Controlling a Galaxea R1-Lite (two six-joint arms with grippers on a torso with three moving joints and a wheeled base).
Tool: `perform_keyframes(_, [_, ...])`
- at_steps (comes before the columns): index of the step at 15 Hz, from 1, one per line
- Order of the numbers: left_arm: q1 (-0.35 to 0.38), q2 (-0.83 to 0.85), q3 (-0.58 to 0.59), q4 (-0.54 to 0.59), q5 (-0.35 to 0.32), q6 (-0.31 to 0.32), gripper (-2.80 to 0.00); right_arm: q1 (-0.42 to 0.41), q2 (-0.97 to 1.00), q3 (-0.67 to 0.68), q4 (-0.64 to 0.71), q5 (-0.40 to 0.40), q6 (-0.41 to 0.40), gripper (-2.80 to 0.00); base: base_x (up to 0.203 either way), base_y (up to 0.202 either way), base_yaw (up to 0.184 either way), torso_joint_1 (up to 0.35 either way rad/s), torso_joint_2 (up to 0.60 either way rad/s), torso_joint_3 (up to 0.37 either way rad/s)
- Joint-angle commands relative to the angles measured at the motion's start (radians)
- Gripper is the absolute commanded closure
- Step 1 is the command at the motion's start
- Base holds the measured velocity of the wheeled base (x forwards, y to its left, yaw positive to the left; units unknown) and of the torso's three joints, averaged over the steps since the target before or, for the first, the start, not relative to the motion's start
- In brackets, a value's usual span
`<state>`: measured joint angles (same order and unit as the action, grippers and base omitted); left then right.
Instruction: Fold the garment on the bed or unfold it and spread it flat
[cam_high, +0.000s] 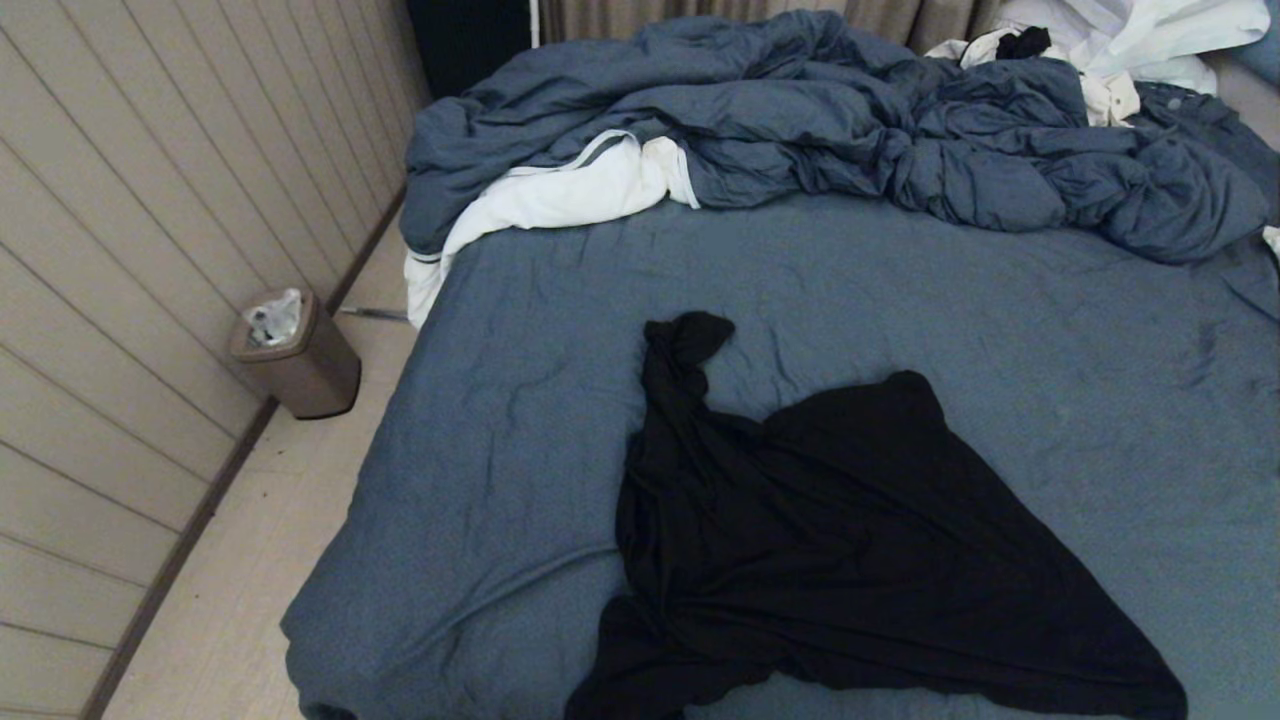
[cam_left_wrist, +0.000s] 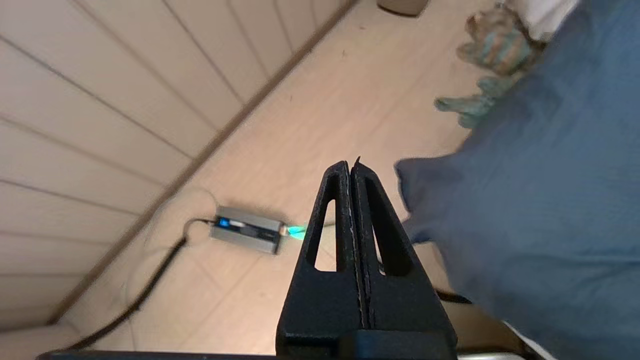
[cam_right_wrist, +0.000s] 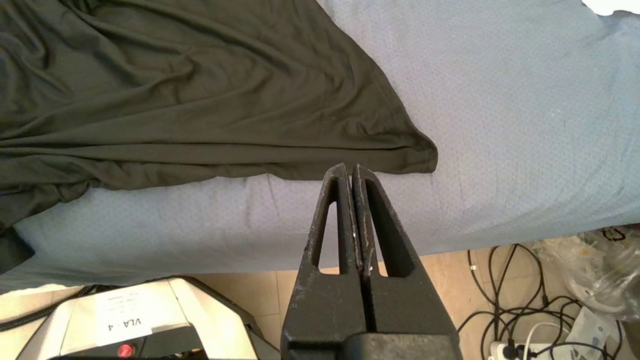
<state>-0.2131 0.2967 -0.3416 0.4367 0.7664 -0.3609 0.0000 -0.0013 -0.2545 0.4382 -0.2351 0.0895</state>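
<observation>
From the head camera, the garment lies crumpled on the near half of the bed, spread into a rough triangle with one bunched, twisted end reaching toward the middle of the mattress and its near edge running down to the bed's front edge; no print shows on the face that is up. A puffy blue-grey duvet is heaped across the far end, with a white cloth poking out from under it at the left, and a small bin stands on the floor by the panelled wall. Neither arm appears in this view. In the left wrist camera, the left tool has its fingers pressed together with nothing between them, hanging over the floor just beside the bed's corner; a small grey box with a cable lies on the floor below. In the right wrist camera, the right tool is likewise closed and empty, poised at the bed's near edge close to a corner of the garment without touching it.
</observation>
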Motion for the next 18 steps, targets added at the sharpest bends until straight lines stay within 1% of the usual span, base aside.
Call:
perform_keyframes(1, [0.064,-0.019,0.008,-0.001,0.004,0.020,0.00,0.000,0.001,0.000,0.002,0.000,-0.007,0.00,0.000,0.000,0.000,0.000,0.00,0.000])
perform_keyframes(2, [0.128,-0.025,0.011,0.000,0.003,0.030,0.00,0.000,0.001,0.000,0.002,0.002,-0.007,0.00,0.000,0.000,0.000,0.000,0.00,0.000])
perform_keyframes(3, [0.192,-0.056,0.027,-0.001,-0.006,0.057,0.00,0.000,0.001,-0.001,0.002,0.001,-0.004,0.00,0.000,0.000,0.000,0.000,0.00,0.000])
perform_keyframes(4, [0.216,-0.120,0.057,-0.012,-0.021,0.093,0.00,0.000,0.001,0.000,0.002,0.002,-0.004,0.00,0.000,0.000,0.000,0.000,0.00,0.000])
perform_keyframes(5, [0.216,-0.194,0.084,-0.028,-0.045,0.132,0.00,0.000,0.001,0.000,0.002,0.000,-0.002,0.00,0.000,0.000,0.000,0.000,0.00,0.000])
perform_keyframes(6, [0.215,-0.260,0.114,-0.059,-0.092,0.198,0.00,0.000,0.001,0.000,0.005,0.000,0.004,0.00,0.000,0.000,0.000,0.000,0.00,0.000])
perform_keyframes(7, [0.214,-0.293,0.148,-0.115,-0.154,0.245,0.00,0.000,0.001,-0.001,0.005,-0.001,0.005,0.00,0.000,0.000,0.000,0.000,0.00,0.000])
perform_keyframes(8, [0.214,-0.297,0.167,-0.154,-0.249,0.262,0.00,0.000,0.001,0.006,-0.001,0.003,0.004,0.00,0.000,0.000,0.000,0.000,0.00,0.000])
perform_keyframes(9, [0.213,-0.297,0.176,-0.178,-0.365,0.269,0.00,0.000,0.001,0.025,-0.034,0.010,-0.001,0.00,0.000,0.000,0.000,0.000,0.00,0.000])
perform_keyframes(10, [0.213,-0.297,0.181,-0.192,-0.453,0.276,0.00,0.000,0.001,0.062,-0.125,0.031,-0.011,0.00,0.000,0.000,0.000,0.000,0.00,0.000])
perform_keyframes(11, [0.213,-0.297,0.184,-0.197,-0.476,0.292,0.00,0.000,0.001,0.125,-0.234,0.054,-0.033,0.00,0.000,0.000,0.000,0.000,0.00,0.000])
perform_keyframes(12, [0.213,-0.297,0.185,-0.197,-0.477,0.296,0.00,0.000,0.001,0.180,-0.385,0.078,-0.063,0.00,0.000,0.000,0.000,0.000,0.00,0.000])
perform_keyframes(13, [0.213,-0.297,0.187,-0.199,-0.479,0.315,0.00,0.000,0.001,0.222,-0.503,0.109,-0.074,0.00,0.000,0.000,0.000,0.000,0.00,0.000])
perform_keyframes(14, [0.213,-0.296,0.197,-0.210,-0.481,0.365,0.00,0.000,0.001,0.239,-0.539,0.150,-0.060,0.00,0.000,0.000,0.000,0.000,0.00,0.000])
perform_keyframes(15, [0.213,-0.295,0.228,-0.277,-0.486,0.415,0.00,0.000,0.003,0.247,-0.529,0.194,-0.037,0.00,0.000,0.000,0.000,0.000,0.00,0.000])
perform_keyframes(16, [0.213,-0.294,0.272,-0.414,-0.518,0.443,0.00,0.000,0.003,0.253,-0.500,0.220,-0.034,0.00,0.000,0.000,0.000,0.000,0.00,0.000])
perform_keyframes(17, [0.213,-0.295,0.312,-0.521,-0.589,0.439,0.00,0.000,0.003,0.254,-0.463,0.220,-0.035,0.00,0.000,0.000,0.000,0.000,0.00,0.000])
perform_keyframes(18, [0.213,-0.295,0.325,-0.555,-0.625,0.367,0.00,0.000,0.003,0.254,-0.477,0.220,-0.039,0.00,0.000,0.000,0.000,0.000,0.00,0.000])
